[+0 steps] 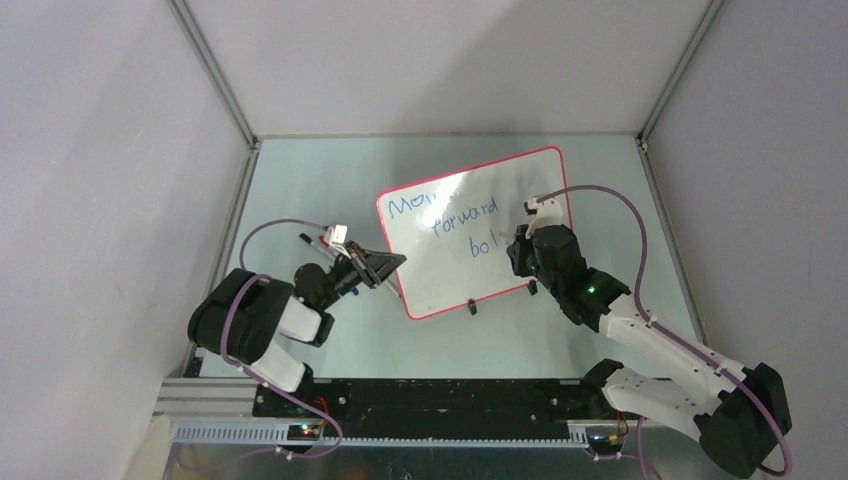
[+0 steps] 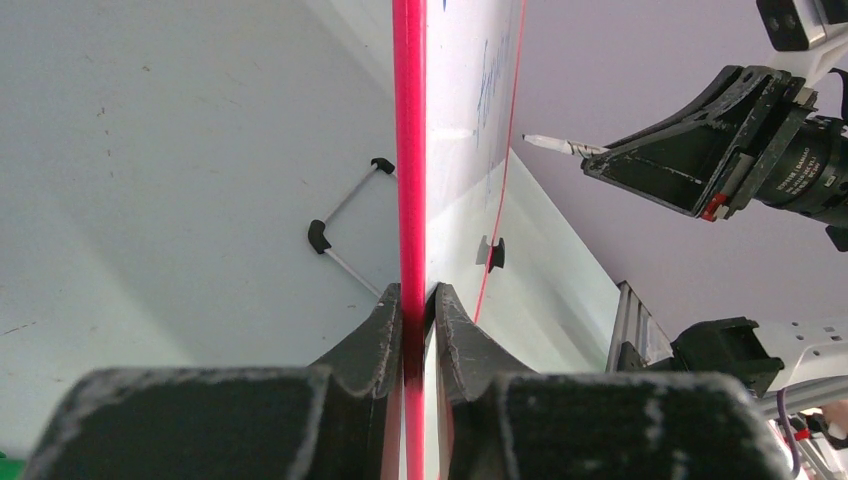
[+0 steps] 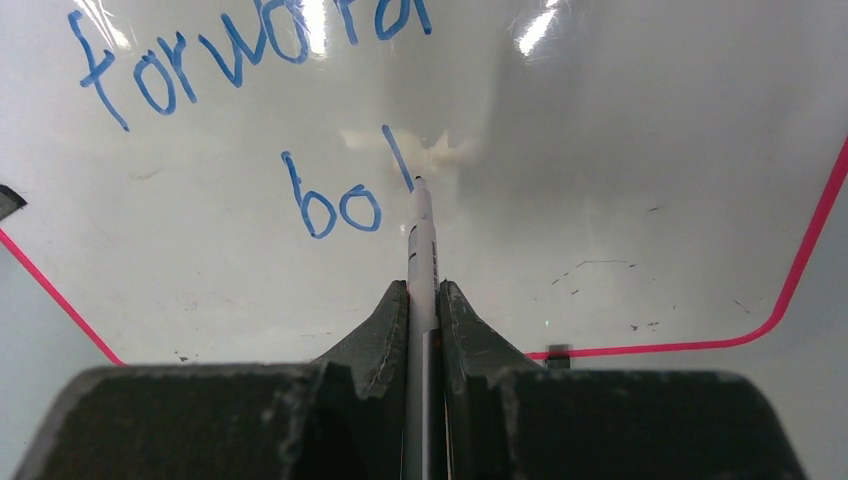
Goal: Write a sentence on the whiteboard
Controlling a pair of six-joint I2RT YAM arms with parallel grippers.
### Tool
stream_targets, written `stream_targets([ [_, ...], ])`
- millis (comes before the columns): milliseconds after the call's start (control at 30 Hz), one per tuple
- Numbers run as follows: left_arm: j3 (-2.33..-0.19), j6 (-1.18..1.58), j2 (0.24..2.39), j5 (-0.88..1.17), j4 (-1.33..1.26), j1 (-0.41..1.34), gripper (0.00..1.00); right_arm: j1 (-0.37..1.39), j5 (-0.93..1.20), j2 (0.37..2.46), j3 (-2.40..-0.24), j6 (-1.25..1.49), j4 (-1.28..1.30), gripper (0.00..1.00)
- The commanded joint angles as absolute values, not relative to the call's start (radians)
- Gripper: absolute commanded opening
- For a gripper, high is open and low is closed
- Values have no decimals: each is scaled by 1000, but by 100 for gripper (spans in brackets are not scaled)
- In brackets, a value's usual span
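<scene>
The whiteboard [image 1: 520,180], with its red-pink frame, stands tilted on the table. The sentence [image 1: 455,222] in blue reads "Move forward bol" in three stepped lines; the right wrist view shows "forward" and "bol" [image 3: 330,205]. My left gripper [image 1: 392,262] is shut on the board's left edge, and the left wrist view shows the frame [image 2: 408,150] pinched between the fingers [image 2: 412,300]. My right gripper [image 1: 520,245] is shut on a slim marker [image 3: 421,240]. Its tip sits at the foot of the "l", just off the board [image 3: 620,150].
Two black clip feet [image 1: 471,306] [image 1: 532,287] sit on the board's lower edge. A wire stand [image 2: 345,215] lies on the table behind the board. Enclosure walls ring the table, and a metal rail [image 1: 400,395] runs along the near edge.
</scene>
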State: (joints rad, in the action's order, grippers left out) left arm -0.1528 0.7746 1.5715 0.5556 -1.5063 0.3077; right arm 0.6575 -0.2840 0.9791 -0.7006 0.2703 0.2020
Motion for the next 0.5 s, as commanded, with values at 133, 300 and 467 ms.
stream_targets([
  [133, -155, 712, 1576, 516, -1532, 316, 0, 669, -299, 977, -696, 290, 131, 0],
  [300, -156, 711, 1576, 512, -1532, 319, 0, 688, -313, 974, -695, 283, 127, 0],
  [467, -155, 710, 1575, 509, -1532, 318, 1, 706, -327, 987, -695, 271, 119, 0],
])
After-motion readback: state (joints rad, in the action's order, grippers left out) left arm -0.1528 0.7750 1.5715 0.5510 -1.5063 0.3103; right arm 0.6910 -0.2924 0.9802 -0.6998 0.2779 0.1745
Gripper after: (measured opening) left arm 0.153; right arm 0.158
